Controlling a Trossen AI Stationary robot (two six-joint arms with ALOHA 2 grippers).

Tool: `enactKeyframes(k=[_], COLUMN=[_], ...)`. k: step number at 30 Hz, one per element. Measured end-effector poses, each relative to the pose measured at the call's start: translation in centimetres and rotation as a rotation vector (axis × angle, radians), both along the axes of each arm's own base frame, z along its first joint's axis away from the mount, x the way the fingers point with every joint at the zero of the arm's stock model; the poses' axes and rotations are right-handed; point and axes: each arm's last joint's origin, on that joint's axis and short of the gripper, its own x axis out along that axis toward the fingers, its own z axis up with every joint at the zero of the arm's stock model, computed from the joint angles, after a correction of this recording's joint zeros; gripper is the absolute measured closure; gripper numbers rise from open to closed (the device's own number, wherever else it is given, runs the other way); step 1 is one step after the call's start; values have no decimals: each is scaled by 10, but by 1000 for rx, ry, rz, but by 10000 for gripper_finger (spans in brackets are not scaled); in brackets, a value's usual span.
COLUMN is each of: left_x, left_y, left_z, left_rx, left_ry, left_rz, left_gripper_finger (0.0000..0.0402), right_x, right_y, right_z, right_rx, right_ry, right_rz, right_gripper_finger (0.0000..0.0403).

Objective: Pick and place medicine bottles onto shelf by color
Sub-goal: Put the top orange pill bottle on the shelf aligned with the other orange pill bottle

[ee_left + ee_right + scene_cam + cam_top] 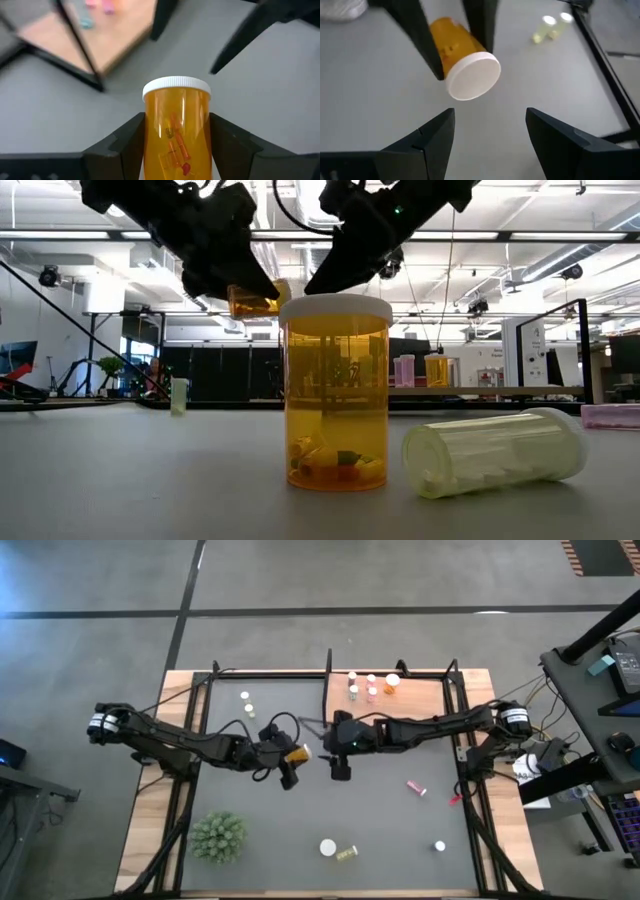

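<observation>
My left gripper [291, 760] hovers above the middle of the dark mat, shut on an orange medicine bottle [177, 132] with a white cap [472, 75]. My right gripper [490, 132] faces it from the right, open and empty. Its fingers stand just short of the cap. The shelf [422, 705], a light wooden board with black posts, lies at the far right. Several bottles [370, 688] stand on it on their bases. Another orange bottle [335, 390] stands upright near the front edge, and a yellow-green one [495, 452] lies on its side beside it. My left gripper pinches the orange bottle's body by two opposite sides [150, 145] between its two fingers [125, 142]. The fingers slant down from the table's left and lie along the bottle, whose capped end [176, 86] sticks out past the fingertips. The bottle is lifted clear of the mat, tilted.
Two yellow-green bottles [247, 703] stand at the far left of the mat. A pink one [417, 787] lies right of centre, and a white-capped one [439, 846] stands at the front right. A spiky green plant [218, 837] sits at the front left. Black frame bars edge the mat.
</observation>
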Motion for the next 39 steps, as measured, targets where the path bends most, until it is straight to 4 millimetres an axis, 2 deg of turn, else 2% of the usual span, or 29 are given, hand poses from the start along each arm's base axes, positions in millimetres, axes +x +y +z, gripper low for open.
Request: enactKeyframes(k=[5, 9, 15, 18, 21, 25, 39], left_x=[1, 2, 6, 10, 14, 16, 18], left_y=[-4, -7, -7, -8, -8, -9, -8], left_z=[0, 2, 8, 16, 25, 34, 34], left_rx=[-90, -167, -197, -169, -119, -66, -44], left_ry=[-5, -25, -107, -190, -280, -366, -374], left_rz=[-115, -153, -146, -173, -206, -234, -239], left_gripper_finger=[226, 226, 226, 226, 226, 226, 226], right_x=[0, -3, -15, -24, -32, -38, -28], right_y=[18, 34, 57, 58, 56, 52, 52], right_z=[-3, 4, 54, 78, 93, 90, 87], right_rx=[-113, -188, -281, -297, -264, -223, -226], right_ry=[26, 27, 28, 15, -32, -15, -43], right_rz=[140, 235, 372, 389, 353, 318, 313], right_gripper_finger=[168, 168, 168, 168, 168, 168, 168])
